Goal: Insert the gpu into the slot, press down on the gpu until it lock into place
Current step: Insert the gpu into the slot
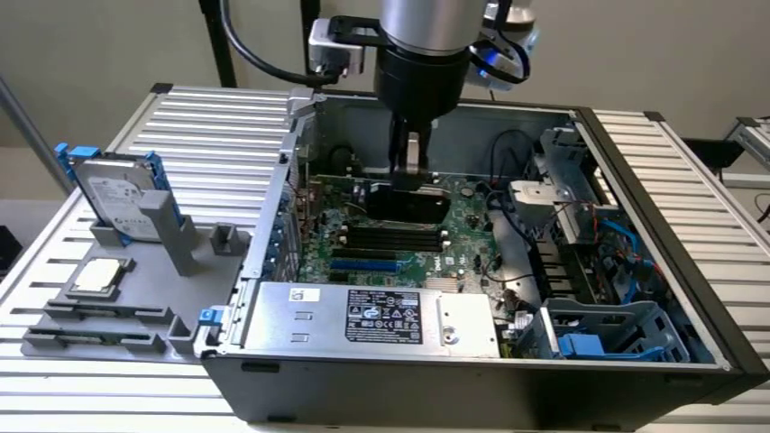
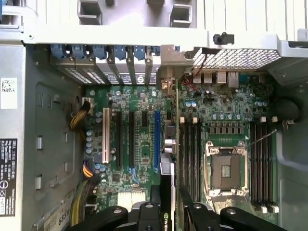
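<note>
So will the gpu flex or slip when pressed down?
Likely stiff: the gpu hangs straight from the fingers. Gripped at its top edge only, it may tilt when pressed into the slot. Glossy, so it could slip.

1. The gpu (image 1: 403, 206) is glossy black.
2. The slot (image 2: 157, 139) is bright blue; another connector strip (image 2: 105, 135) is white.
3. The motherboard (image 1: 467, 225) is green, speckled with small silver parts.
4. The power-supply box (image 1: 288, 316) is silver, and its label (image 1: 382, 316) is black with white print.
5. The hard drive (image 1: 114, 191) is silver-grey with blue rails.
6. The wire bundle (image 2: 78, 119) is yellow and black.
7. The case (image 1: 481, 397) is dark grey.
8. The table (image 1: 216, 113) is pale ribbed metal.
</note>
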Robot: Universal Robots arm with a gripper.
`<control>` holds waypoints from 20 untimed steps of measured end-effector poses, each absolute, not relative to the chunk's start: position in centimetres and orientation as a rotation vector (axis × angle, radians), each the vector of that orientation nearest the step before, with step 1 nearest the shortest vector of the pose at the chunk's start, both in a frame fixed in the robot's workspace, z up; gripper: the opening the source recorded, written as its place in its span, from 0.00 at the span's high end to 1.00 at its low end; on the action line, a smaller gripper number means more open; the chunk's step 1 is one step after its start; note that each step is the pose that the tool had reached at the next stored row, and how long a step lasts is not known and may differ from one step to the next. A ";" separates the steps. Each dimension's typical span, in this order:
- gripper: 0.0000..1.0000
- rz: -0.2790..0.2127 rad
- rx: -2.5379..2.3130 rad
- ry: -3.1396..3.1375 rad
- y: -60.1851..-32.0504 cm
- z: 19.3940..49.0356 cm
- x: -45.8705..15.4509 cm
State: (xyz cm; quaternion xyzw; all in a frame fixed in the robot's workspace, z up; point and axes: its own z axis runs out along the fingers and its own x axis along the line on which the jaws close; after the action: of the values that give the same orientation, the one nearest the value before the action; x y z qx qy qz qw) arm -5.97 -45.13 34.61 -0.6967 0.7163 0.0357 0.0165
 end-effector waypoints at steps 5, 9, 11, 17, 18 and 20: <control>0.74 0.112 -2.166 2.226 -45.8 33.7 -6.6; 0.74 0.111 -2.166 2.226 -46.0 33.0 -6.6; 0.74 0.110 -2.165 2.226 -46.0 32.6 -6.7; 0.74 0.109 -2.165 2.226 -46.0 31.9 -6.8; 0.74 0.109 -2.165 2.226 -46.0 31.9 -6.8; 0.74 0.109 -2.165 2.226 -46.0 31.9 -6.8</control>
State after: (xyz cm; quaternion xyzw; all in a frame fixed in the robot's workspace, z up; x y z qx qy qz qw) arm -6.78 -46.00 31.90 -0.6967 0.7162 0.0352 0.0173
